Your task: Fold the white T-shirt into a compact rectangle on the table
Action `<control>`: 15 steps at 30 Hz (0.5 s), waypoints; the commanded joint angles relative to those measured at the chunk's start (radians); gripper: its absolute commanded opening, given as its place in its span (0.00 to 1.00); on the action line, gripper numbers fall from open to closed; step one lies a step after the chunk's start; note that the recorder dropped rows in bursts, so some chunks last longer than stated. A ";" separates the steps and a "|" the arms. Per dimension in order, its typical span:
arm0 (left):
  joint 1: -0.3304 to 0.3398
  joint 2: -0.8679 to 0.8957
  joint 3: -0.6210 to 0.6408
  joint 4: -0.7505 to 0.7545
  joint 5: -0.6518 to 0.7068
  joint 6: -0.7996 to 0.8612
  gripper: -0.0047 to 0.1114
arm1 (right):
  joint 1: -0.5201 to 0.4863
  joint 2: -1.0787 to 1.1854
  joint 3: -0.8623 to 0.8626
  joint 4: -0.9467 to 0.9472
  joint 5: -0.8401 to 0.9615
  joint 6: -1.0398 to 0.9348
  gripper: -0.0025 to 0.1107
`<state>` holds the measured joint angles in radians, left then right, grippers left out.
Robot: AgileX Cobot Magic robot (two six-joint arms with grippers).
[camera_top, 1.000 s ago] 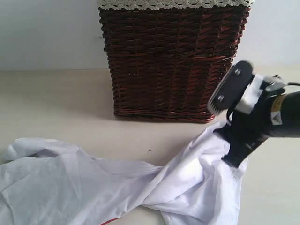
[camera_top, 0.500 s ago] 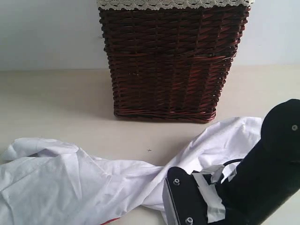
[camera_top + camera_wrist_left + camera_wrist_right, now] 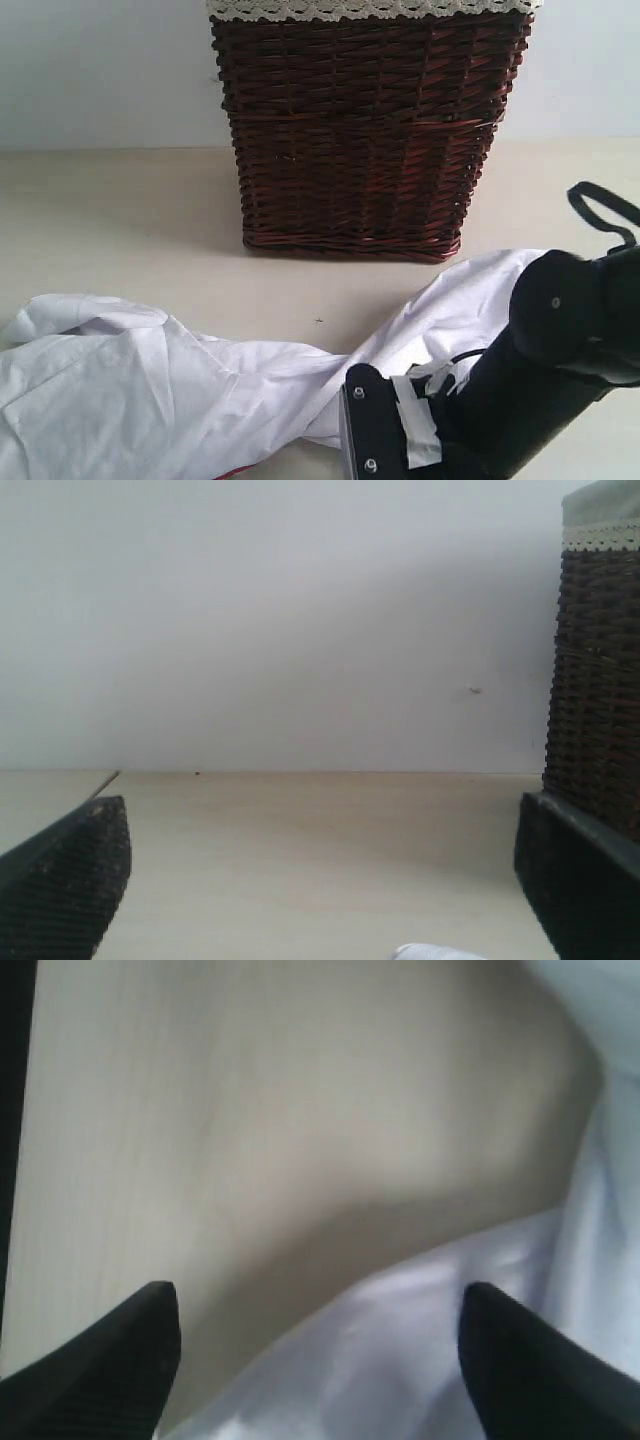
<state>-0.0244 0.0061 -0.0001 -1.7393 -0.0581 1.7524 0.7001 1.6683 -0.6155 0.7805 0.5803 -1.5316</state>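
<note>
The large white cotton T-shirt (image 3: 150, 390) lay crumpled on the smooth cream-beige worktop (image 3: 120, 220) before the dark brown wicker basket (image 3: 360, 130), its lower part cut off by the picture edge and its right end hidden under the black right arm (image 3: 540, 350). That arm leaned low over the cloth, its right tool (image 3: 320, 1360) spread with nothing in it above a shirt fold; the left tool (image 3: 320, 880) was also spread, over bare worktop.

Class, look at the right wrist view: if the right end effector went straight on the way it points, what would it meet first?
Probably the white T-shirt, whose fabric lies just ahead of the open right end effector. The table shows beyond it, but depth is unclear.
</note>
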 commanded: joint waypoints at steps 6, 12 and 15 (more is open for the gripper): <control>0.002 -0.006 0.000 -0.005 0.003 0.000 0.94 | -0.002 0.053 0.000 -0.120 0.056 0.035 0.59; 0.002 -0.006 0.000 -0.005 0.003 0.003 0.94 | -0.002 0.053 0.000 0.008 0.060 0.025 0.51; 0.002 -0.006 0.000 -0.005 0.003 0.000 0.94 | -0.002 0.053 0.000 0.029 -0.027 0.031 0.49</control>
<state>-0.0244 0.0061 -0.0001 -1.7393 -0.0581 1.7524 0.7001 1.7219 -0.6188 0.7919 0.6080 -1.4926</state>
